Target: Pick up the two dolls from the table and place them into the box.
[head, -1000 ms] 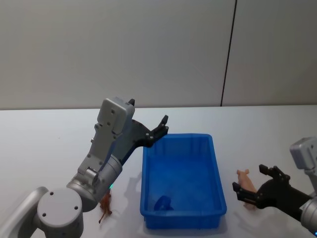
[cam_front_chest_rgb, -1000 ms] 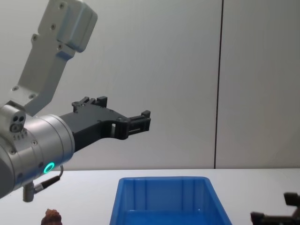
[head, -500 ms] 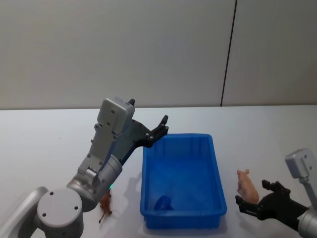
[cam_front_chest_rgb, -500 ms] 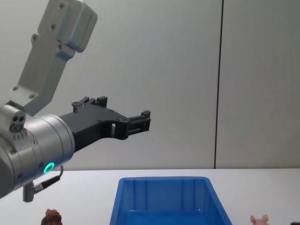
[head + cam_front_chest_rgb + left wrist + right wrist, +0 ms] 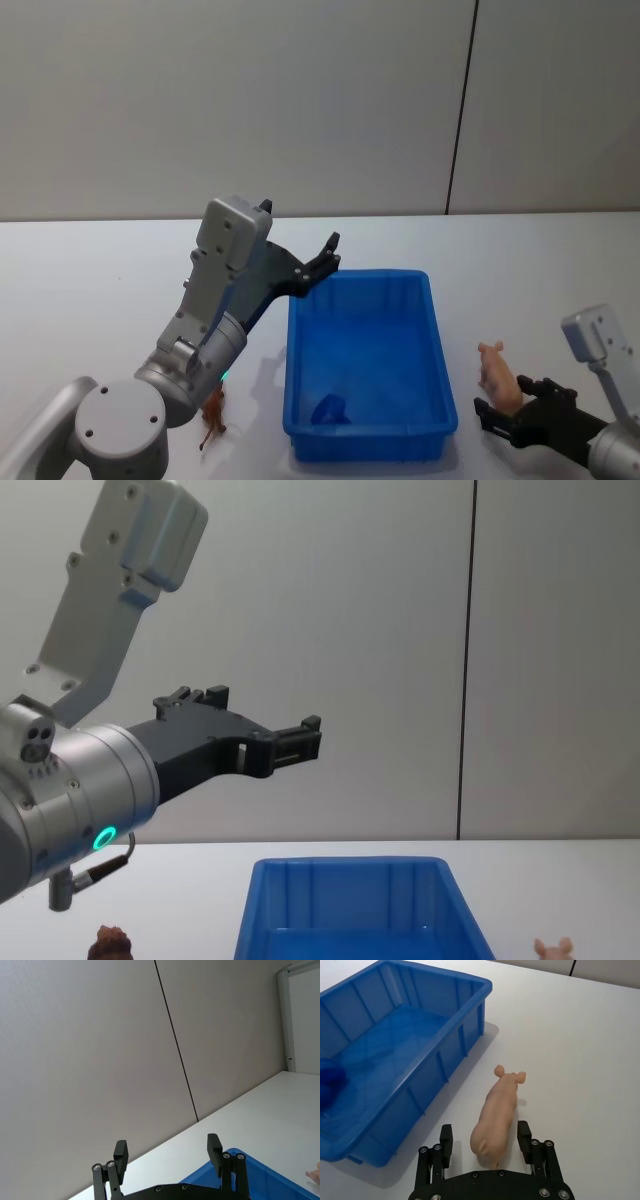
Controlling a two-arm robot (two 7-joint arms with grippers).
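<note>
The blue box [image 5: 440, 340] stands in the middle of the table, seen also in the chest view [image 5: 300, 890] and the right wrist view [image 5: 440, 990]. The bright blue doll [image 5: 328, 410] lies inside it at the near end [image 5: 330, 1080]. The dark brown doll [image 5: 212, 415] lies on the table left of the box [image 5: 110, 943]. My left gripper [image 5: 328, 254] hangs open and empty, high over the box's far left corner [image 5: 300, 735] [image 5: 167, 1150]. My right gripper [image 5: 505, 412] is open, low at the near right [image 5: 485, 1141].
A pink toy pig [image 5: 495, 372] lies on the table right of the box. In the right wrist view the pig's [image 5: 500, 1112] rear end shows between my right gripper's open fingers, not gripped. White table stretches around the box; a grey wall stands behind.
My right gripper has come down lower, and the pink pig stays lying on the table. The left arm has not moved.
</note>
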